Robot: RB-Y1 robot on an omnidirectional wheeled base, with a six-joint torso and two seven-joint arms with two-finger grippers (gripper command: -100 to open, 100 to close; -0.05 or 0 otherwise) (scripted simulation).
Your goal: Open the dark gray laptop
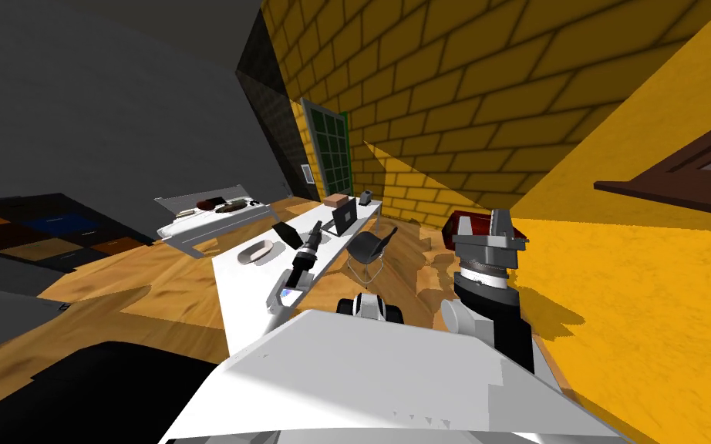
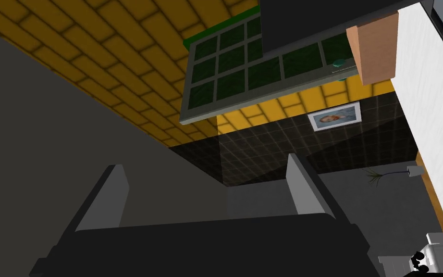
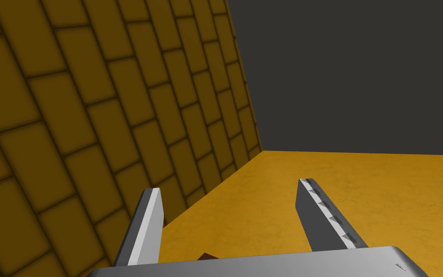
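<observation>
- The dark gray laptop (image 1: 344, 218) stands on the far part of the long white table (image 1: 232, 293), just beside a small brown box (image 1: 336, 200), with its dark panel upright.
- The left gripper (image 1: 316, 229) hovers above the table near the laptop, fingers wide apart, holding nothing.
- The right gripper (image 1: 484, 222) is raised, well apart from the table, fingers also wide and empty.
</observation>
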